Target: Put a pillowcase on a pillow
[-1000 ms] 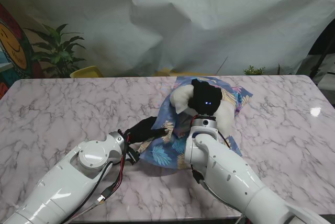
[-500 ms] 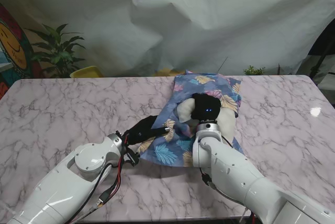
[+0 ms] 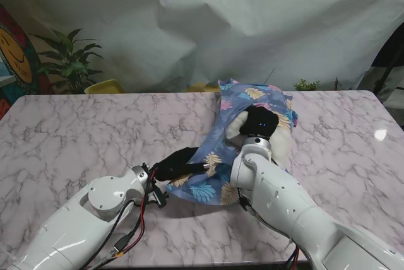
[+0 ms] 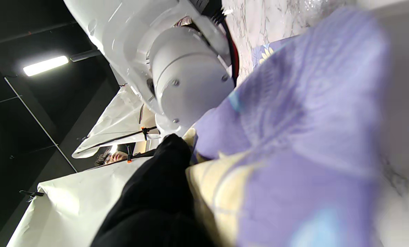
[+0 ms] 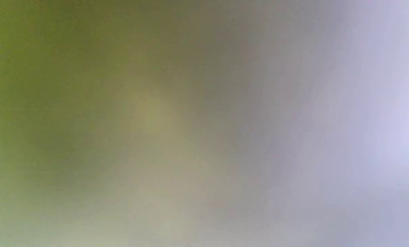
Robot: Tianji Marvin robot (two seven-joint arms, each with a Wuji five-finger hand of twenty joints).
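**Both hands at the pillowcase, pillow partly inside**

Left hand (image 3: pixel 178 164), black-gloved, is clamped on the near edge of the pillowcase (image 3: pixel 218 150); in the left wrist view a black finger (image 4: pixel 163 178) presses against blurred blue-and-cream cloth (image 4: pixel 293 137). Right hand (image 3: pixel 260 122), also black, is pushed into the case against the pillow (image 3: pixel 281 147); whether its fingers are together or apart cannot be told. The right wrist view is a close blur. The floral case rises from the left hand toward 1 o'clock, its far end lifted. The white pillow shows at the opening beside the right hand. Both lie right of centre on the marble surface (image 3: pixel 76 131).
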